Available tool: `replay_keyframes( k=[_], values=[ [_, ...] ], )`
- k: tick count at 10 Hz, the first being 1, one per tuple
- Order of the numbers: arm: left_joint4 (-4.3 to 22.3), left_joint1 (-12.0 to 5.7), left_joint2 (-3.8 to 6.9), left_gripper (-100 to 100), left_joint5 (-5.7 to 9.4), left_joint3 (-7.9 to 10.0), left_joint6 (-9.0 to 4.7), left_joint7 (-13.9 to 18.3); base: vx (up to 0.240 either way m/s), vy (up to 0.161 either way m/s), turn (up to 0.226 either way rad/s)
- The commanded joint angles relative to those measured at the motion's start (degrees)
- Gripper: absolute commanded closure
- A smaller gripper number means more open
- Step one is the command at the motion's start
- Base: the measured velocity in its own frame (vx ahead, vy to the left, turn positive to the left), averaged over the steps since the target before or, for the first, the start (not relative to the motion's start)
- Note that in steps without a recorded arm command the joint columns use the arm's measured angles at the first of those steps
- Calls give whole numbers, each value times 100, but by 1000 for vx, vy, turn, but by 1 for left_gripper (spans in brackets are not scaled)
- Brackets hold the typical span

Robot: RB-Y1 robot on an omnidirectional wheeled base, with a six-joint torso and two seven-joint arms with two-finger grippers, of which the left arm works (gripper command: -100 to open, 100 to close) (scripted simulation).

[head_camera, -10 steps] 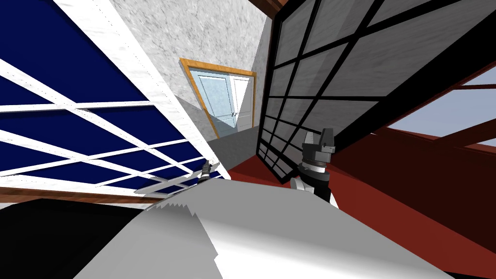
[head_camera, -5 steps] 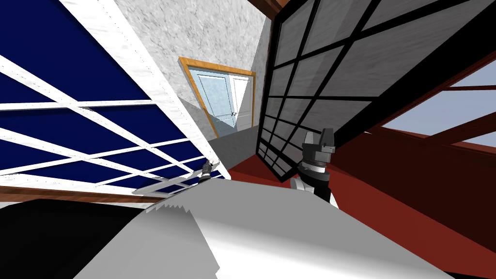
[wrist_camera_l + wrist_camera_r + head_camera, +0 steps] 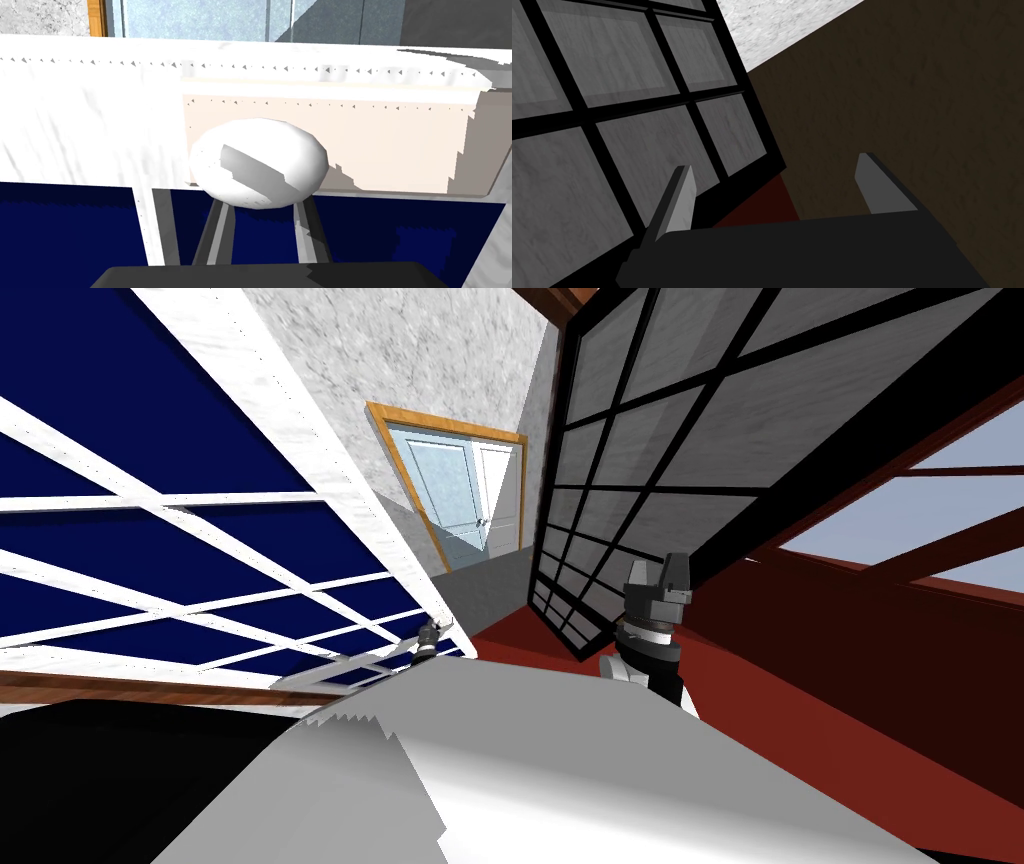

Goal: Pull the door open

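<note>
Your left gripper (image 3: 261, 215) is clamped on the white knob (image 3: 258, 162), dead ahead of it on the blue-paned door (image 3: 150, 538) at left. The pull should run back toward you. Right gripper (image 3: 774, 164) is slack and empty, at far right.

On the left gripper (image 3: 262, 210), tips of the 2 fingers (image 3: 220, 232) were hidden behind the white knob (image 3: 259, 162). The door (image 3: 90, 125) ran off the picture's edges. In the head view, that gripper was too small to read.
</note>
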Motion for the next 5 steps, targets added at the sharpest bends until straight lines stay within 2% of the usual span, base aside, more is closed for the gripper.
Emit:
replay_keyframes(
  k=[1,4,5],
  values=[
    [-82,-8,-21,100,32,-65,9,230,-40,8,-25],
    [-64,-60,-7,100,185,-177,30,678,-31,7,-20],
    [-64,-60,-7,100,185,-177,30,709,-31,2,-23]
  ],
)
